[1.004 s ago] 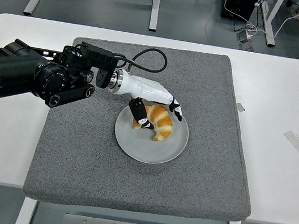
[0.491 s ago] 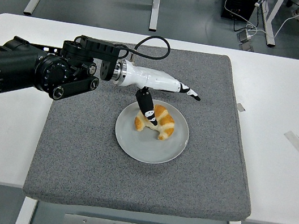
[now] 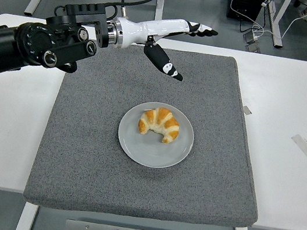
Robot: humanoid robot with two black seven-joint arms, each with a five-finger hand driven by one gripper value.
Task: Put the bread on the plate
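One croissant [image 3: 160, 124] sits on the grey plate [image 3: 136, 147], mid-mat [image 3: 76, 155]. Up above the mat's far edge, well clear, the left hand [image 3: 169, 38] hangs empty, fingers [image 3: 200, 29] splayed wide.

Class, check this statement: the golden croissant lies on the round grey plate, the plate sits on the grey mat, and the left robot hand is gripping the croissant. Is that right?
Not quite. In the head view the left robot hand is open and raised clear of the golden croissant, holding nothing. The rest stands: the croissant lies on the round grey plate, and the plate sits on the grey mat.
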